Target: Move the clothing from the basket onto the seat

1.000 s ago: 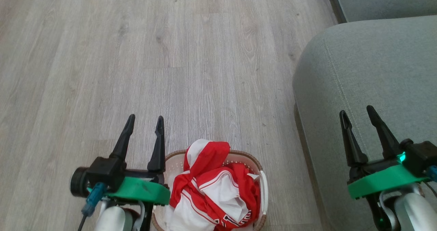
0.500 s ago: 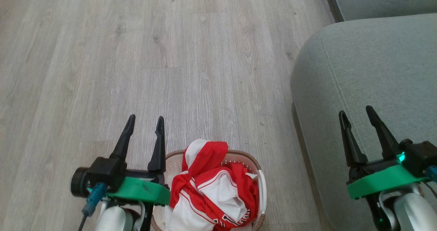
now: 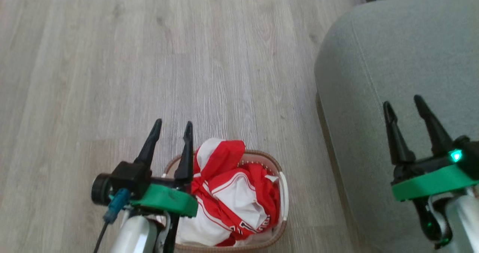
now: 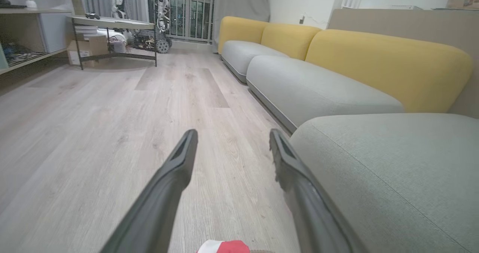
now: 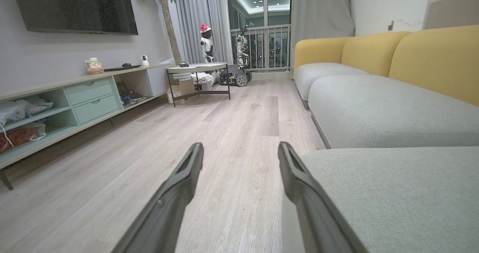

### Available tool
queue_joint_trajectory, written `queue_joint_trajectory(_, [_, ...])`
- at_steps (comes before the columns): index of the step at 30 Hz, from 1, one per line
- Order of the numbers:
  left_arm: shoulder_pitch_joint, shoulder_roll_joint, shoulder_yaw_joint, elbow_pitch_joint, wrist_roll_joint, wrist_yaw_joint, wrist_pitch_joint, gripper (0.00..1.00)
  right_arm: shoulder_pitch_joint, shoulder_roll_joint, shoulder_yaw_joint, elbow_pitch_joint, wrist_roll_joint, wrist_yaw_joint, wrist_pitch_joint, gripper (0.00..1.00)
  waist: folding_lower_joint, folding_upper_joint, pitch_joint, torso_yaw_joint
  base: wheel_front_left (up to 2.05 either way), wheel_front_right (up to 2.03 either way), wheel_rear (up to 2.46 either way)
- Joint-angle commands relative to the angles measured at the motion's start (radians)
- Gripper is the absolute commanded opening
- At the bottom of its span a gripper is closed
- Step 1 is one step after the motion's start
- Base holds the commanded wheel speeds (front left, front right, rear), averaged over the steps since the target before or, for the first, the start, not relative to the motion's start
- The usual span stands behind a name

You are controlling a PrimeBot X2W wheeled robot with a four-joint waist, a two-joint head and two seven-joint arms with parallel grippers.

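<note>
Wood floor takes most of the head view, with the seat along the right side. Basket sits on the floor at low centre, near the seat's front edge but not touching it. Clothing is all in the basket, a red-and-white heap bunched above the rim. Left gripper is over the basket's left rim, jaws spread wide, gripping nothing. Right gripper is over the seat, jaws equally wide, also gripping nothing.

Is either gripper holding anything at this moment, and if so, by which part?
Nothing is held. The left gripper and the right gripper both stand open and empty; the clothing lies in the basket.
</note>
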Motion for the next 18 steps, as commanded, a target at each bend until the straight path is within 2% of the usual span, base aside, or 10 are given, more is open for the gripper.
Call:
queue_joint_trajectory(1, [-0.057, 0.008, 0.018, -0.021, -0.007, 0.014, -0.013, 1.00, -0.039, -0.029, 0.006, -0.042, 0.009, 0.000, -0.009, 1.00, 0.0000, 0.0000, 0.034, -0.006, 0.00, 0.00, 0.00])
queue_joint_trajectory(9, [-0.134, 0.008, -0.051, 0.087, -0.052, 0.042, -0.013, 1.00, -0.079, -0.072, 0.006, -0.070, 0.053, 0.000, -0.009, 1.00, 0.0000, 0.0000, 0.143, -0.035, 0.00, 0.00, 0.00])
queue_joint_trajectory(18, [-0.262, 0.008, -0.130, 0.285, -0.174, 0.058, -0.013, 1.00, -0.143, -0.128, 0.001, -0.108, 0.098, 0.000, -0.009, 1.00, 0.0000, 0.0000, 0.276, -0.072, 0.00, 0.00, 0.00])
